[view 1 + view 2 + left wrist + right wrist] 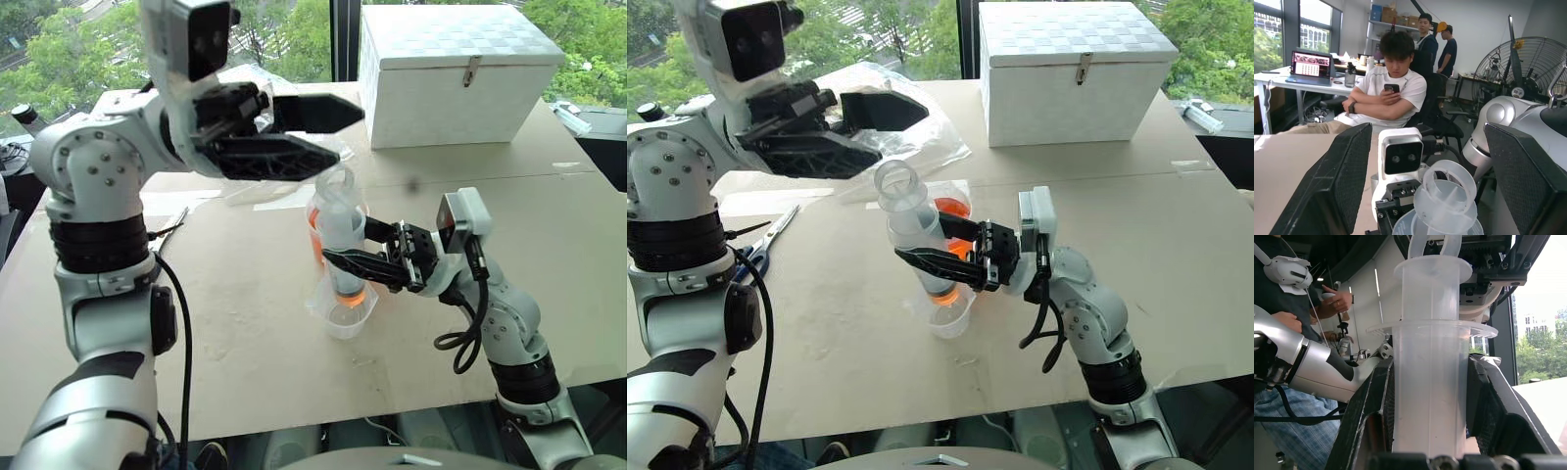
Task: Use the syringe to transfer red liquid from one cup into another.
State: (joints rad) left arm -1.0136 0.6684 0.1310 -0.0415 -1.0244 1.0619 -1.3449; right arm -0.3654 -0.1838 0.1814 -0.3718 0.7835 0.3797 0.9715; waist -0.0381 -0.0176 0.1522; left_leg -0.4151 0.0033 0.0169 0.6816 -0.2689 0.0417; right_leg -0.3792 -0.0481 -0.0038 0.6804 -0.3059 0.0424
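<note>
Syringe (921, 235) near-upright, tip down

Bystander things on the cardboard-covered table (255, 362)

A closed white box (456, 73) with a metal latch stands at the table's far edge; left of it lies crumpled clear plastic wrap (921, 132), and scissors (764, 245) lie nearer, further left.

The scene is lit by bright, even daylight admitted through the windows (294, 39) behind the table (255, 333). Soft, faint shadows are cast on the brown tabletop. The sky is blown out to white in the right wrist view, where nearby surfaces are left dark against it. The close black fingers (1337, 186) are rendered soft in the left wrist view.
</note>
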